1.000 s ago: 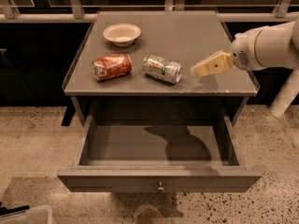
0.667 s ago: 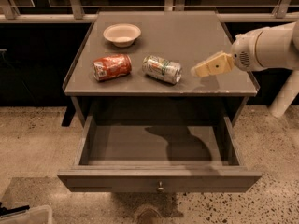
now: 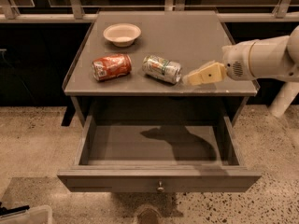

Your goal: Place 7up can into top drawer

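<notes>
Hardly anything is found displaced since the earlier frame: the tool [image 3: 202, 74] is noted slightly lower and closer to the 7up can [image 3: 161, 68], while everything else is recorded where it was.

The 7up can is found lying on its side near the front edge of the tabletop [image 3: 187, 31], right of the red can [image 3: 111, 66], which also lies on its side, well apart from it. A bowl [image 3: 122, 33] is set upright further back.

The tool is held low over the tabletop, just right of the 7up can and pointed at its end; contact is not evident. Whether the tool is released or clenched cannot be told from this view. Nothing is seen to be carried by it.

The drawer [image 3: 159, 178] is found pulled fully out beneath the tabletop, its knob [image 3: 160, 187] facing forward. It is judged to have been opened so that the can may be lowered straight in.

The approach step is judged to be in hand. A side-on approach is judged suited to a lying can, though rolling away under a nudge is noted as a risk.
</notes>
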`<state>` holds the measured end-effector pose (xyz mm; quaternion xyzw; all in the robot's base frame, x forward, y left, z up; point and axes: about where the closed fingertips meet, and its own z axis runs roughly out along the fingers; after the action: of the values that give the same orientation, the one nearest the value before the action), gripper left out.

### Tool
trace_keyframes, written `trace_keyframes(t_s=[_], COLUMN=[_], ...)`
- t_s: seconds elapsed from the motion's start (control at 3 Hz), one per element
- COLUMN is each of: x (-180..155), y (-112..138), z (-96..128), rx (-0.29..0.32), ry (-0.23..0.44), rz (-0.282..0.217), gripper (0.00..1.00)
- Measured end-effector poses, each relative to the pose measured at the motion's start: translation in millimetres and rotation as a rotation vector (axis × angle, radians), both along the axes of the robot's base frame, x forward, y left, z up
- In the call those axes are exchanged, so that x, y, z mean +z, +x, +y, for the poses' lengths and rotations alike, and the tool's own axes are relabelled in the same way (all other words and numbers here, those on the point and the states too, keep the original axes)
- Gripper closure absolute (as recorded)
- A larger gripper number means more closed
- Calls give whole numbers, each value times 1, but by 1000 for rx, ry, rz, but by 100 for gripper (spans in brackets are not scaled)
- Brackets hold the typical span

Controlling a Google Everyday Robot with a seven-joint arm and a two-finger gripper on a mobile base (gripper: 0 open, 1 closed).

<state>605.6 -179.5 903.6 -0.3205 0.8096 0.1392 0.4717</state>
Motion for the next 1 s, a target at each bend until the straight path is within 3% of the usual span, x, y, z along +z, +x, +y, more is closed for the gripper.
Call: trace_keyframes(t_s=[0.33, 0.67, 1.0], x=[-20, -32, -43], y=[0, 2, 14], z=[23, 41, 53], rx=[68, 102, 122], ry=[60, 90, 83], rz=[32, 22, -18], gripper=[0, 0, 0])
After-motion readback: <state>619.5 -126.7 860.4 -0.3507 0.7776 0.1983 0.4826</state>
